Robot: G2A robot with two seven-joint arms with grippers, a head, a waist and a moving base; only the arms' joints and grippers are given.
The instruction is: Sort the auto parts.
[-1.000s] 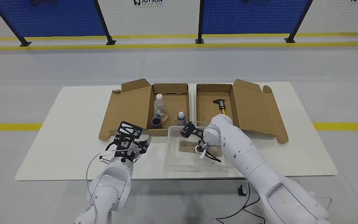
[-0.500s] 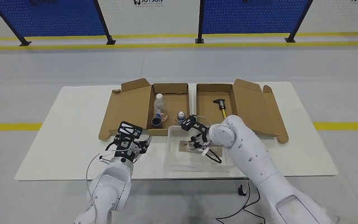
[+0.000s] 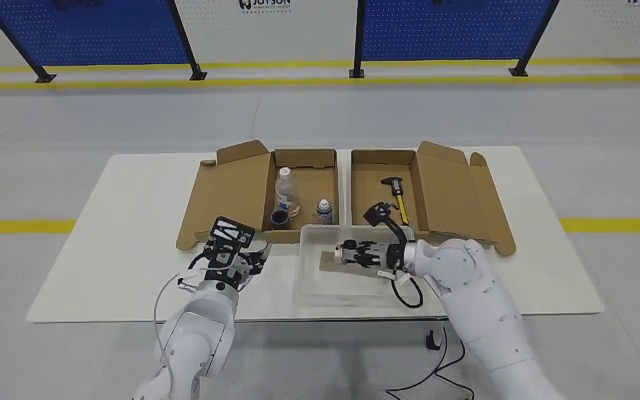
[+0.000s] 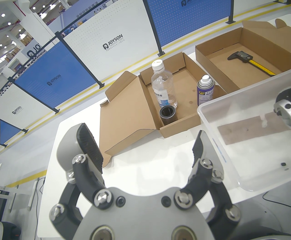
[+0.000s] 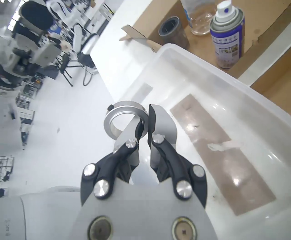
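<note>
Cardboard box (image 3: 305, 157): bottle (image 3: 287, 190), spray can (image 3: 324, 210), black sleeve (image 3: 281, 217); neighbouring box (image 3: 372, 208): caliper (image 3: 395, 190).

The room is bright all over. The light comes from above: small round ceiling lights (image 4: 3, 15) show in the left wrist view. The white table (image 3: 120, 230) glows, and in the right wrist view it looks almost blank. Little white glints sit on the clear plastic bin (image 5: 227, 78), and the metal ring (image 5: 127, 106) shines. Soft, pale shadows lie along the walls inside the left cardboard box (image 3: 305, 158). In both wrist views straight lines bend near the edges, like the fence post (image 4: 151, 25).
</note>
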